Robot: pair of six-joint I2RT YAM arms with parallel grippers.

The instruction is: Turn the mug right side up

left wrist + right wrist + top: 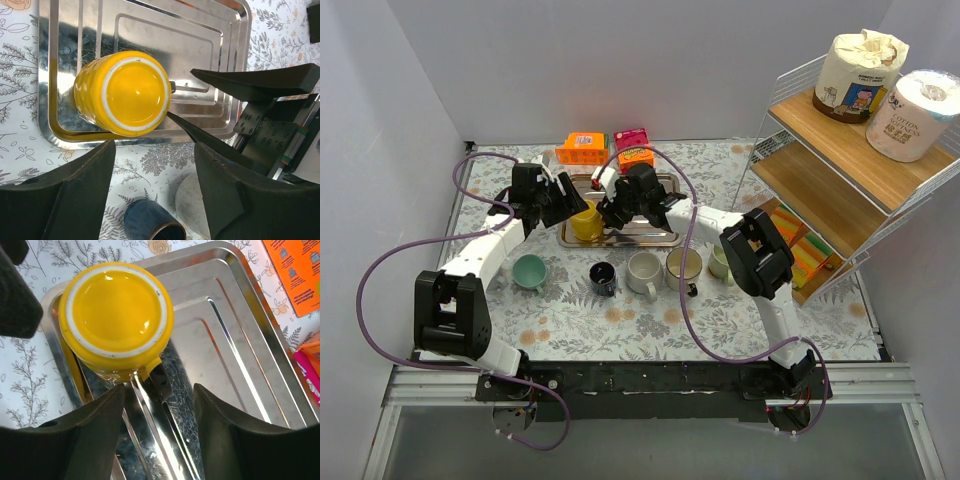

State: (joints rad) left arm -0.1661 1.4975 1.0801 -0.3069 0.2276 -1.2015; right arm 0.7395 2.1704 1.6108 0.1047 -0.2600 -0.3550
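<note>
Yellow mug [586,224] is upside down, base up, at the left end of the steel tray [655,234], just above centre of the top view. In the right wrist view its handle points to lower centre, toward the finger gap. Left gripper [563,206] hovers at the mug's left, jaws spread wide, empty. Right gripper [616,208] is just right of the mug, jaws apart, holding nothing; contact can't be judged. Dark blue cup [603,275] stands below the tray on the floral tablecloth [620,320].
</note>
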